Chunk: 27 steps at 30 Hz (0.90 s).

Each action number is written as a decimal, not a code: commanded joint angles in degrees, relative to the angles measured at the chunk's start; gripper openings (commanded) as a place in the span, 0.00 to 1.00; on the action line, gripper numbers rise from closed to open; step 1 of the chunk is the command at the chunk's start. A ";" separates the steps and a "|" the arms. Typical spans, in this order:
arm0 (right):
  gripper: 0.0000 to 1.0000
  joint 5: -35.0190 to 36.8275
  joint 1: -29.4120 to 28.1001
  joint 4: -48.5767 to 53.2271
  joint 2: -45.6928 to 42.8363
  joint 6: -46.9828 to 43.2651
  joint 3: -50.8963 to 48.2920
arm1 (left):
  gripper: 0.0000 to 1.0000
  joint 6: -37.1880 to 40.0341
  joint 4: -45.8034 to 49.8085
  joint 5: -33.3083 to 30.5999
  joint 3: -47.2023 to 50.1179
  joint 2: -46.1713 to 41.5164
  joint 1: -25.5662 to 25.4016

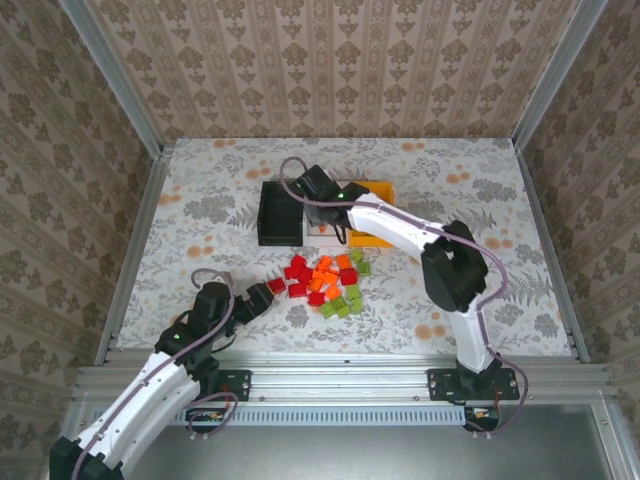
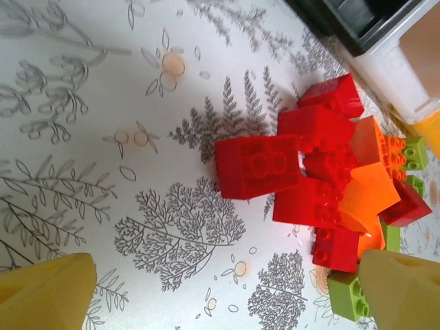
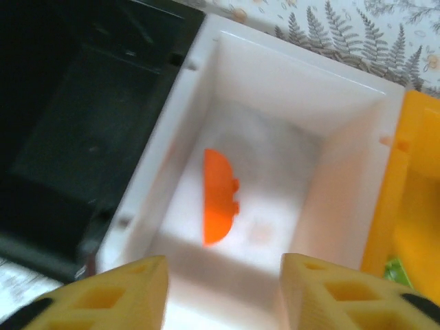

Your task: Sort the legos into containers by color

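Patterned walls (image 1: 330, 60) are closing in the flower-printed bench (image 1: 200, 190) on three sides. The right arm is reaching far across it and covering most of the middle of the three joined containers (image 1: 300, 238) at the far centre. The black bin (image 1: 280, 215) is sitting on the left, the white bin (image 3: 344, 172) in the middle and the orange-yellow bin (image 1: 380, 190) on the right.

The right gripper (image 1: 322, 215) is hanging over the white bin, its fingers (image 3: 103, 295) standing apart and gripping nothing. The left gripper (image 1: 262, 298) is moving just left of the legos (image 1: 325, 282), spread wide and empty. Those are lying in a loose heap near the bins, on the bench's centre, with red bricks mostly left, orange in the middle and light green at the right and near edges.

In the right wrist view one orange brick (image 3: 220, 196) is lying on the white bin's floor, blurred, its shape hard to make out. A green scrap (image 3: 393, 269) is peeking from the orange-yellow bin, cut off by a finger.
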<state>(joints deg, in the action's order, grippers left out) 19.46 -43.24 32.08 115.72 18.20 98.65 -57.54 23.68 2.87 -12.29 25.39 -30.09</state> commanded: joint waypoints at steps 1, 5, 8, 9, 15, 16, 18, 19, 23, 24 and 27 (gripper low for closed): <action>0.59 1.86 -7.58 -3.58 -5.39 0.90 -5.19 | 1.00 4.85 4.01 -4.37 -4.60 -0.36 2.16; 0.68 0.06 -14.32 -4.39 -3.25 6.41 -7.21 | 1.00 5.59 2.81 -3.03 -6.29 0.89 10.71; 0.70 -1.30 -16.62 -3.51 0.21 9.02 -5.62 | 1.00 5.76 1.13 4.29 -7.58 3.03 19.84; 0.70 -2.09 -17.15 -2.97 1.43 9.88 -4.77 | 1.00 5.94 0.33 6.90 -8.10 3.92 22.97; 0.72 -4.80 -18.63 -2.76 5.61 12.47 -3.17 | 1.00 5.01 -3.64 19.50 -9.49 9.68 36.57; 0.74 -5.06 -18.63 -2.92 6.13 12.55 -3.11 | 1.00 4.84 -4.52 20.68 -9.19 10.21 37.55; 0.75 -6.39 -18.63 -3.20 7.39 12.48 -2.54 | 1.00 5.08 -5.82 22.02 -8.26 10.78 38.97; 0.75 -6.91 -18.70 -3.12 7.98 12.39 -2.23 | 1.00 5.63 -6.00 22.16 -7.82 10.74 39.21; 0.72 -6.43 -19.74 -2.46 8.76 11.78 -1.76 | 1.00 6.73 -6.05 22.93 -6.14 10.31 39.66; 0.72 -6.64 -20.01 -2.65 8.70 11.86 -1.99 | 1.00 6.86 -6.23 23.13 -5.80 10.15 39.67; 0.70 -7.13 -20.39 -2.27 9.80 12.77 -1.69 | 1.00 7.35 -6.02 23.15 -5.64 9.95 39.75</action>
<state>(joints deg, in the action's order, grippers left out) 13.34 -62.94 28.51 123.96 29.43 95.35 -52.18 18.61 23.99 -18.61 36.25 9.10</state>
